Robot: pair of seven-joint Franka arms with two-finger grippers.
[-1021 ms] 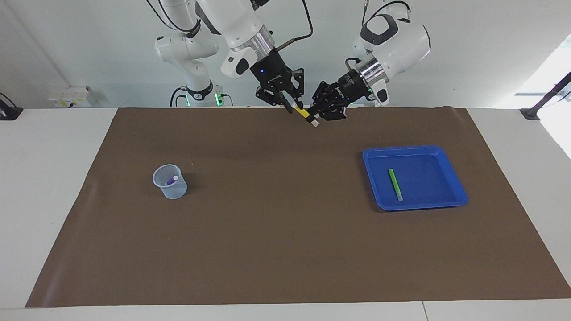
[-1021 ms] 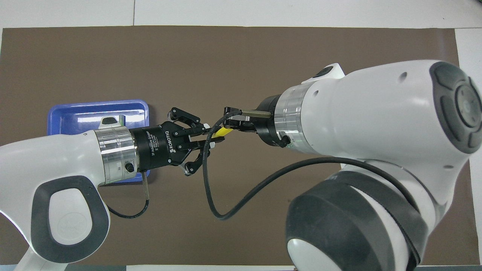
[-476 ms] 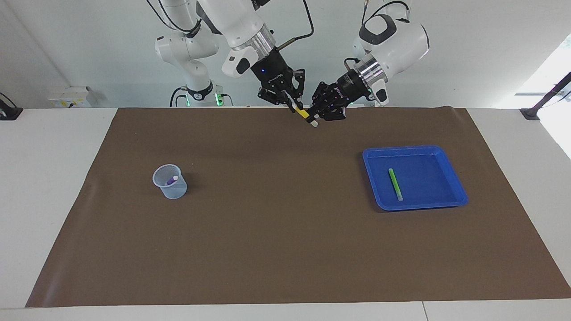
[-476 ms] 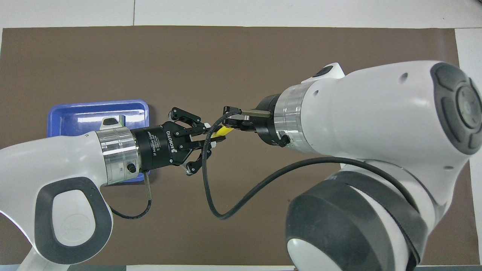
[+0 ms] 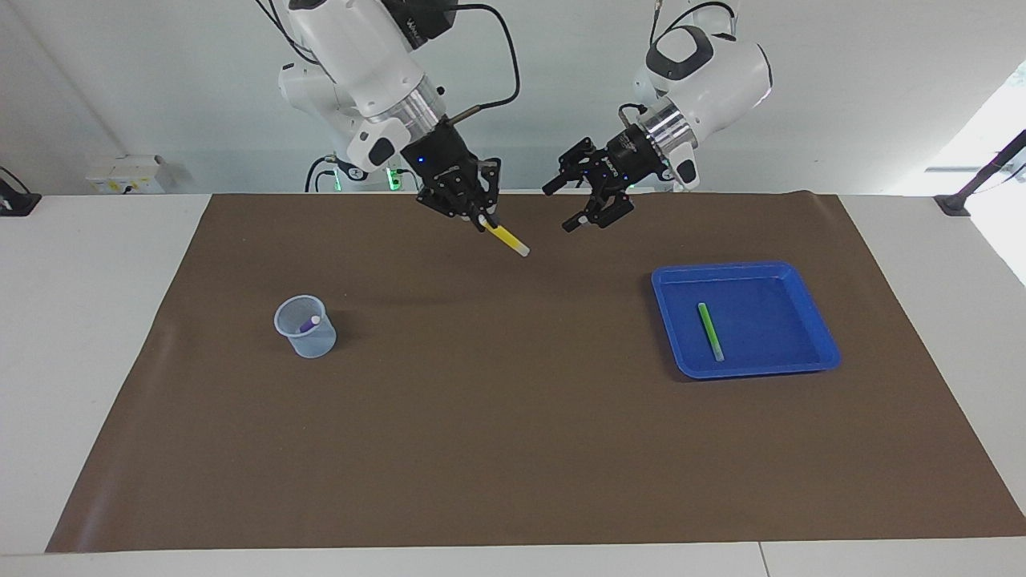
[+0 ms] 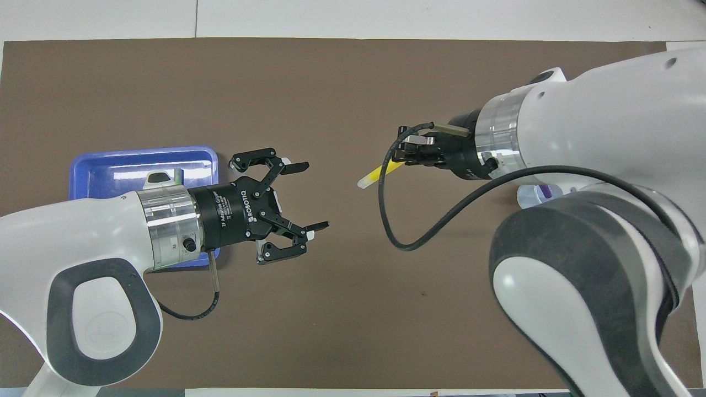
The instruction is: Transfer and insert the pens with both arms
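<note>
My right gripper (image 5: 486,225) (image 6: 402,160) is shut on the yellow pen (image 5: 506,240) (image 6: 377,173), held up over the mat with its white tip slanting down and free. Beside it, apart from the pen, my left gripper (image 5: 559,208) (image 6: 311,195) is open and empty in the air. The green pen (image 5: 710,331) (image 6: 177,175) lies in the blue tray (image 5: 725,267) (image 6: 110,157) toward the left arm's end. The purple pen (image 5: 309,324) (image 6: 546,191) stands in the clear cup (image 5: 305,336) (image 6: 530,194) toward the right arm's end; in the overhead view my right arm hides most of the cup.
A brown mat (image 5: 513,433) covers most of the white table. The green-lit bases of my two white arms stand at the robots' edge of the table. My right arm's black cable (image 6: 397,237) hangs in a loop below its wrist.
My left gripper has opened and let go of the yellow pen. My right gripper has drawn away with the pen toward the right arm's end, leaving a gap between the two grippers.
</note>
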